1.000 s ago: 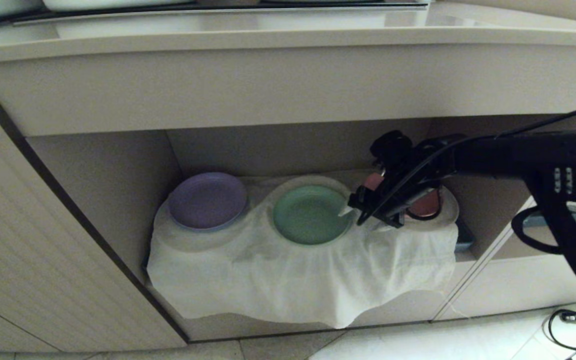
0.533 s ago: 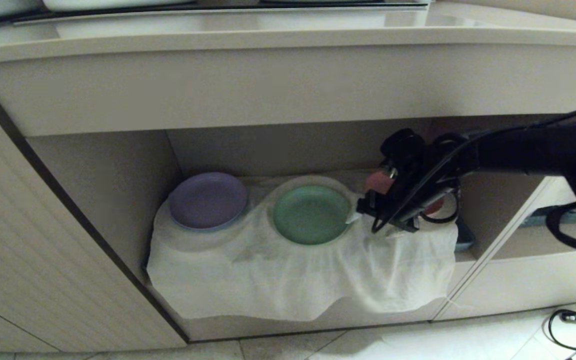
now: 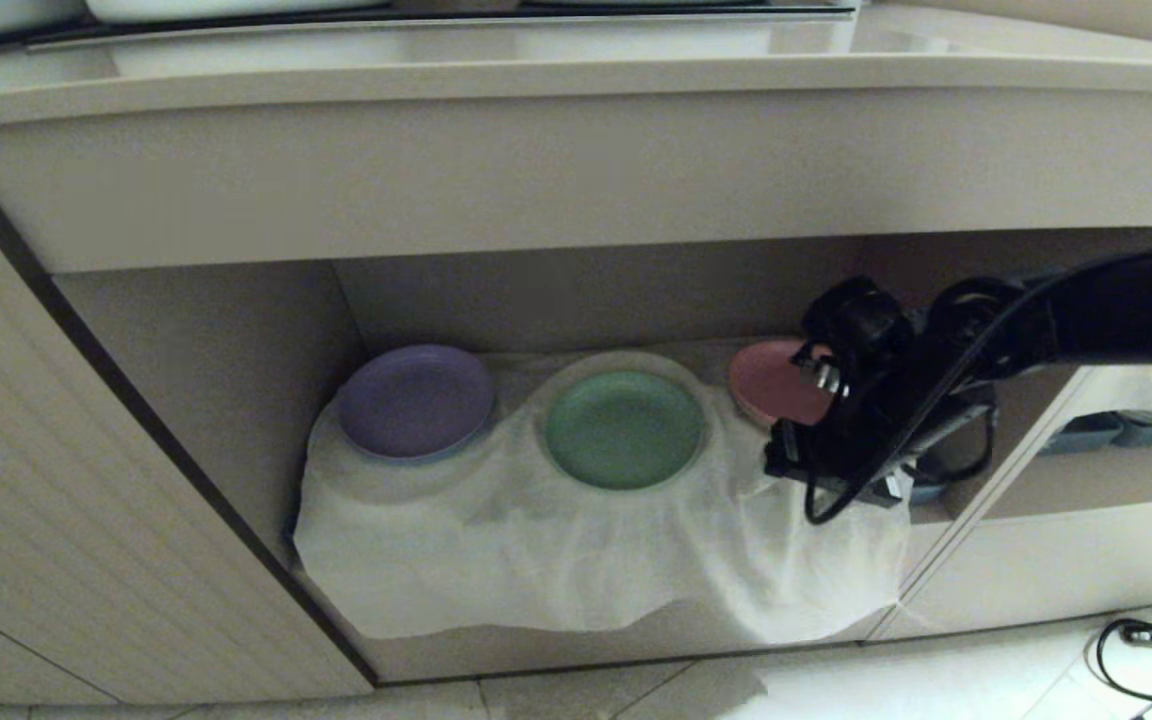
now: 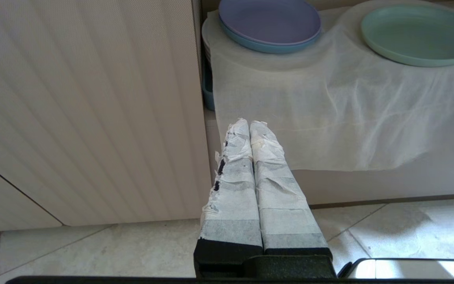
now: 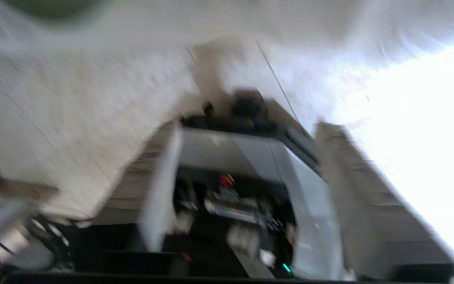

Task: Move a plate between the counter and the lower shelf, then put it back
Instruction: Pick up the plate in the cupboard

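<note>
1. the mint-green plate (image 3: 624, 428) sits flat on the white cloth (image 3: 576, 560) inside the lower shelf (image 3: 236, 350), in the middle of the row, with nothing touching it.
2. a purple plate (image 3: 416, 400) lies to its left on the same cloth, and a pink plate (image 3: 771, 385) to its right, partly behind the black arm.
3. the right gripper (image 5: 246, 173) hangs at the right end of the shelf opening, just beside the pink plate and clear of the green one; its two taped fingers (image 5: 164, 189) stand apart with nothing between them.
4. the left gripper (image 4: 250, 130) is low in front of the ribbed cabinet door (image 4: 85, 110), its wrapped fingers pressed together and empty.
5. the counter (image 3: 576, 70) runs across above the shelf.
</note>
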Robot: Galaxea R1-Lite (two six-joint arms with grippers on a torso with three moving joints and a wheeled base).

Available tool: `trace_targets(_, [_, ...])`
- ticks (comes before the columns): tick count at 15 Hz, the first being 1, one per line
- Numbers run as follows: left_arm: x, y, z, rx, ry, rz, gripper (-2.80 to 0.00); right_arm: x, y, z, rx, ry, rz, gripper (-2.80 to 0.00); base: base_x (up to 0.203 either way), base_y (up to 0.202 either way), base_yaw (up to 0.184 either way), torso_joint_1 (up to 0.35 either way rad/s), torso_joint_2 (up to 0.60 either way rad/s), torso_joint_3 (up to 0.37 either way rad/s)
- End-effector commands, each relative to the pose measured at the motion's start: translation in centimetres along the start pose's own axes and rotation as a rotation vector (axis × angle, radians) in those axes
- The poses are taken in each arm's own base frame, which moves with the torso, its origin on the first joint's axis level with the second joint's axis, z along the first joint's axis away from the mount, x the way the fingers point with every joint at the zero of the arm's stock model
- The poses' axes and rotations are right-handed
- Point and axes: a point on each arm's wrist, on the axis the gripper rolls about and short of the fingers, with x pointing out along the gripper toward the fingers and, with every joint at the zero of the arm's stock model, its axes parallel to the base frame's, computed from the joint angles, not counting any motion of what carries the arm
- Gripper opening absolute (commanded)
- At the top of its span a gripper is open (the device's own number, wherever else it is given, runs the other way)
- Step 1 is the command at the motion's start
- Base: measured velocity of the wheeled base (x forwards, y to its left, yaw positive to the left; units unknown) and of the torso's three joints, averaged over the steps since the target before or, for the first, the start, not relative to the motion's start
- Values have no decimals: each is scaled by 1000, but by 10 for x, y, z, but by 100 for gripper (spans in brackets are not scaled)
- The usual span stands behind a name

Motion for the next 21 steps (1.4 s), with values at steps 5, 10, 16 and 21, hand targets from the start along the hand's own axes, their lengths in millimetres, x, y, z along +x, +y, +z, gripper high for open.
trace_targets(5, [0,0,0,0,0,0,-280,-34,-22,-56,-139,64,-30,-280,0,0,0,0,0,0])
trace_targets(10, [0,0,0,0,0,0,-280,-64,-40,-101,-189,52,-56,-280,0,0,0,0,0,0])
trace_targets(16, [0,0,0,0,0,0,-280,-103,-83,-147,-131,-131,-127,-280,0,0,0,0,0,0])
trace_targets(21, [0,0,0,0,0,0,-280,-128,-120,-184,-99,-403,-198,-280,0,0,0,0,0,0])
